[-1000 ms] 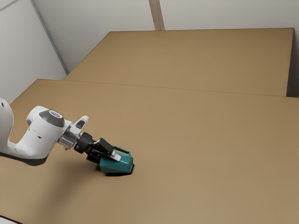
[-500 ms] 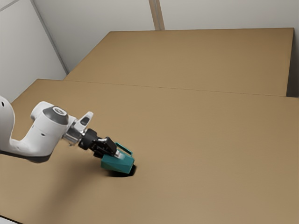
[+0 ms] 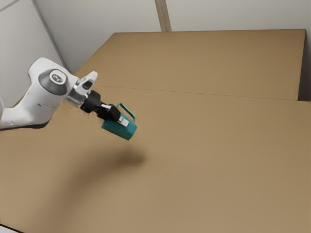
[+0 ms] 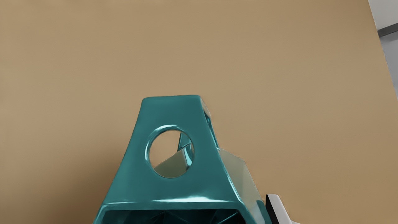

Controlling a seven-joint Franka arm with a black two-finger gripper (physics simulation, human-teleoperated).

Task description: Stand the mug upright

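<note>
The teal mug (image 3: 118, 130) hangs in the air above the table, lying tilted, with its end farther from the arm lower and its handle on the upper side. My gripper (image 3: 123, 121) is shut on its body; the near finger's pale tip lies against the mug's side. In the wrist view the mug (image 4: 177, 193) presents its handle, pierced by a round hole, and the dark opening below. There my gripper (image 4: 186, 217) has one finger (image 4: 278, 209) beside the mug's wall; the other finger is hidden.
Bare brown tabletop (image 3: 209, 160) spreads around and beneath the mug, whose soft shadow falls below it. A second brown surface (image 3: 204, 63) adjoins at the back, against pale walls. The arm comes in from the exterior view's left.
My gripper has lifted the mug well off the table, and its shadow has separated from it. The mug has tipped, its far end now lower than before.
</note>
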